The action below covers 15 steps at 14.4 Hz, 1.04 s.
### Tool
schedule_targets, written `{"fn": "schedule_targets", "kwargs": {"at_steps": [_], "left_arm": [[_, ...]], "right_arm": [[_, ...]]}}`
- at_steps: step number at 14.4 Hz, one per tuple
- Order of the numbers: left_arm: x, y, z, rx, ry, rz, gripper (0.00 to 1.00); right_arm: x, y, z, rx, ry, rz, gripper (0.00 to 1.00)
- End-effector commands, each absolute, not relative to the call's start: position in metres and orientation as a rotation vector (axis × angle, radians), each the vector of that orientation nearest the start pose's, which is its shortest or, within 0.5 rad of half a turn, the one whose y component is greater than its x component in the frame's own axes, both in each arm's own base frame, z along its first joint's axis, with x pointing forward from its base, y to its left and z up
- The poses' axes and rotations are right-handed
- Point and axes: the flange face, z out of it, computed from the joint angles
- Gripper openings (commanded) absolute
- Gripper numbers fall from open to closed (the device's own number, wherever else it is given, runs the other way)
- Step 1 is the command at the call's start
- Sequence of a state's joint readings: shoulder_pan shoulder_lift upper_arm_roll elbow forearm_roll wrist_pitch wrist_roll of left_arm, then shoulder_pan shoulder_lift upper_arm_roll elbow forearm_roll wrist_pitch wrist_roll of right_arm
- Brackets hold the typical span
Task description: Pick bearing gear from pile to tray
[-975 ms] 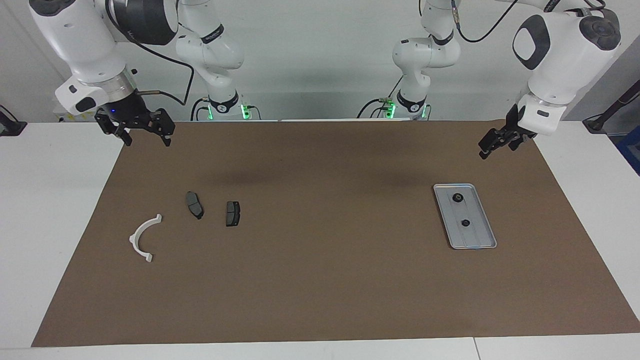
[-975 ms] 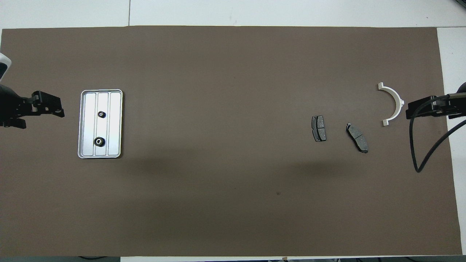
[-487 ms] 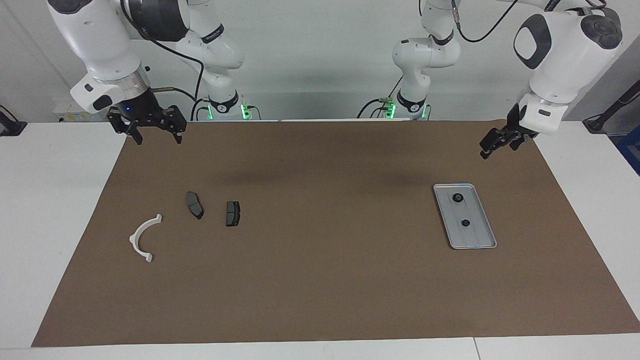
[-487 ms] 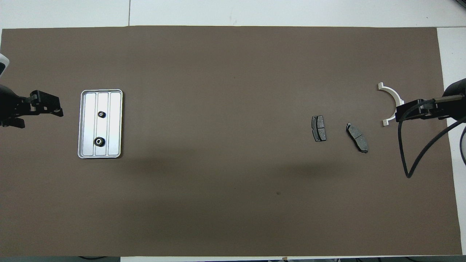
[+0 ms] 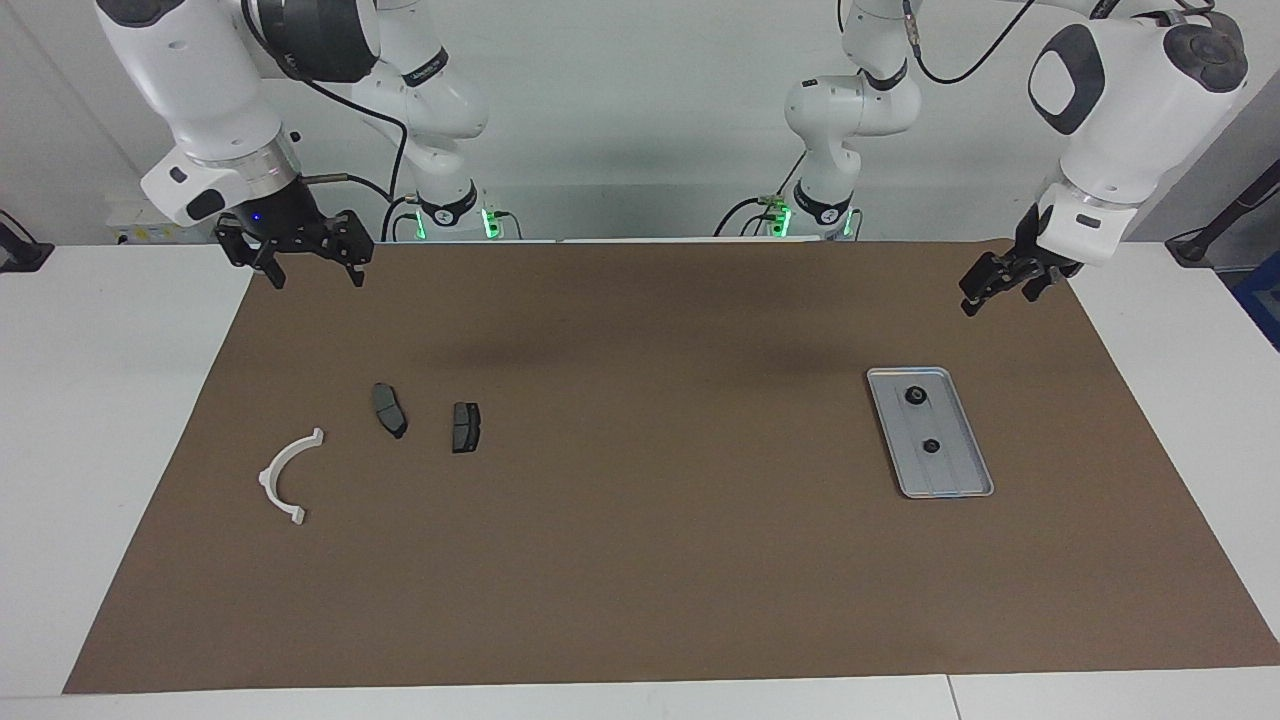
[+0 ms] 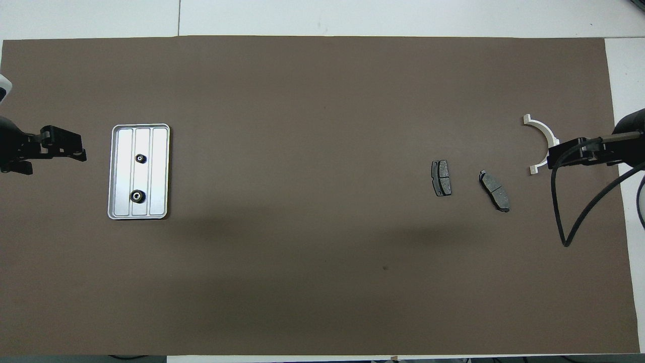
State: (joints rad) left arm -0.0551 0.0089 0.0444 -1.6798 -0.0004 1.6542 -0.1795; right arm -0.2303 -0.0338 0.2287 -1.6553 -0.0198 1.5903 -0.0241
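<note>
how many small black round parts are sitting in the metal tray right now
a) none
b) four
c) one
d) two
d) two: the tray holds one small black round part and a second one on its ridged floor, apart from each other, while the brake pads and the white half-ring lie on the mat at the right arm's end of the table.

The tray lies on the mat toward the left arm's end, with 2 gears in it, 1 nearer the robots. Toward the right arm's end lie 2 brake pads side by side, the bracket beside them, slightly farther from the robots
</note>
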Motion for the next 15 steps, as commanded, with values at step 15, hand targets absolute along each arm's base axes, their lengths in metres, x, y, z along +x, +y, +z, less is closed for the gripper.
{"fn": "schedule_targets", "kwargs": {"at_steps": [15], "left_arm": [[0.558,-0.011,0.597,-3.129,-0.221,0.031,1.00]], "right_arm": [[0.535,-0.002,0.606,-3.151,-0.069,0.064,1.00]]}}
